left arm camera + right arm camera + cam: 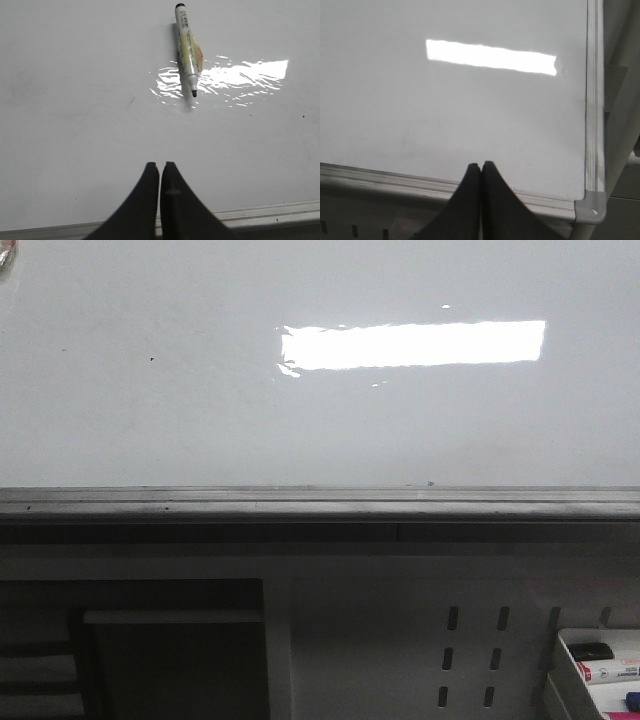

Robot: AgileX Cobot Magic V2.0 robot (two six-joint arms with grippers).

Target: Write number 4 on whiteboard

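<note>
The whiteboard (150, 430) is seen lying flat across the front view, its grey metal edge (320, 502) running along the near side. A bright rectangular reflection (412, 345) is shown on the glossy surface right of centre. No drawn 4 is visible on the board in any view; only a few small dark specks (151, 359) are noted.

In the left wrist view a marker (187, 50) is found lying on the board, uncapped, with the black tip (194, 93) pointing toward the near edge and the body resting beside the rippled reflection. It is well apart from the left gripper (160, 170), whose two black fingers are pressed together with only a hairline seam between them and nothing held.

In the right wrist view the right gripper (481, 167) is likewise seen with fingers closed tip to tip and empty, positioned over the near edge of the board, close to the rounded corner piece (591, 210) of the frame at the near right corner.

Below the board edge in the front view a grey perforated panel (470, 655) with slots is recorded, and at the lower right a white tray (560, 680) holding further markers (605, 670); their number cannot be told
</note>
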